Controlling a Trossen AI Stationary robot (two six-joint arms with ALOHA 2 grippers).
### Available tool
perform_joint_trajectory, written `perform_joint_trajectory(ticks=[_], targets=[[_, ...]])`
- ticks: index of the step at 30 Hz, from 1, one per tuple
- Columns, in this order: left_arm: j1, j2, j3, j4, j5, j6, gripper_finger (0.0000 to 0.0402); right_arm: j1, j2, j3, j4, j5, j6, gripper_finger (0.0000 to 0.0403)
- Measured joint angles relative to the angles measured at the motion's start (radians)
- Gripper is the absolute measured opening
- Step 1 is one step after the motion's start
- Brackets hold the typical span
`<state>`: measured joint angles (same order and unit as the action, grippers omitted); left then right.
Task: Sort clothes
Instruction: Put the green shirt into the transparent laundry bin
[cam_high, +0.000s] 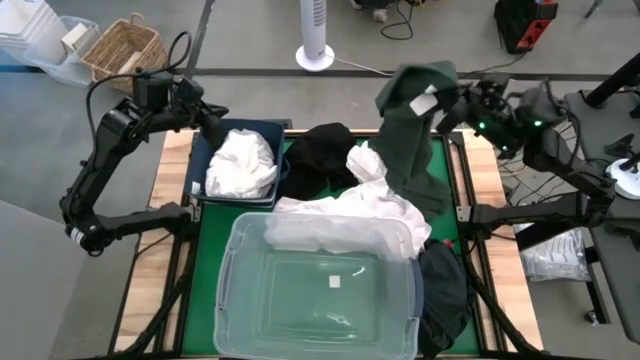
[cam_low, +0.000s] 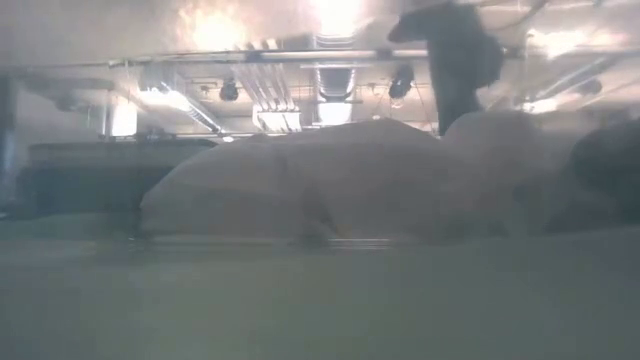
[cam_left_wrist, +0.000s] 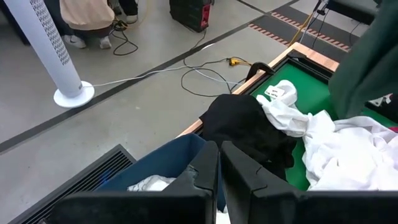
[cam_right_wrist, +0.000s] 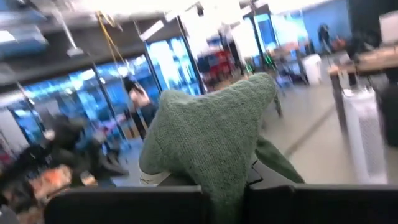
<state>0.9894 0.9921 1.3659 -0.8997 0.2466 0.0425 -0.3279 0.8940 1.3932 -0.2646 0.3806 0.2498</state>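
A dark green garment (cam_high: 412, 150) with a small white tag (cam_high: 425, 102) hangs high over the table's far right, and my right gripper (cam_high: 447, 103) is shut on it. White clothes (cam_high: 243, 165) fill a navy bin (cam_high: 281, 130) at the far left. My left gripper (cam_left_wrist: 219, 165) is shut on nothing, above that bin's far edge. On the green mat lie a black garment (cam_high: 320, 155), a heap of white clothes (cam_high: 350, 210) and another black garment (cam_high: 445, 290) at the near right. My right gripper pinches a bunched fold (cam_right_wrist: 217, 168) near the green garment's upper end between its two fingers. The fingers reach about level from the table's right side. The cloth bulges past the fingertips and hangs down below; I cannot tell whether its lower end (cam_high: 428, 200) touches the white heap.
A clear plastic tub (cam_high: 230, 290) stands at the near middle, the white heap just beyond its far rim. Beyond the far edge stand a white tower fan (cam_high: 315, 35) and a wicker basket (cam_high: 122, 48). Cables run on the floor. People show in the room behind.
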Motion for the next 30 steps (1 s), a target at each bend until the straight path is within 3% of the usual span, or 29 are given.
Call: perform_joint_trajectory(ticks=[9, 20, 30], targets=[[0.000, -0.007, 0.000, 0.000, 0.000, 0.000, 0.0000, 0.000, 0.081, 0.154, 0.178, -0.121, -0.088, 0.0009], [0.000, -0.007, 0.000, 0.000, 0.006, -0.001, 0.0000, 0.000, 0.334, 0.562, 0.171, -0.268, -0.210, 0.0009], [0.000, -0.009, 0.000, 0.000, 0.007, -0.001, 0.0000, 0.000, 0.585, 0.946, 0.168, -0.454, -0.133, 0.0009]])
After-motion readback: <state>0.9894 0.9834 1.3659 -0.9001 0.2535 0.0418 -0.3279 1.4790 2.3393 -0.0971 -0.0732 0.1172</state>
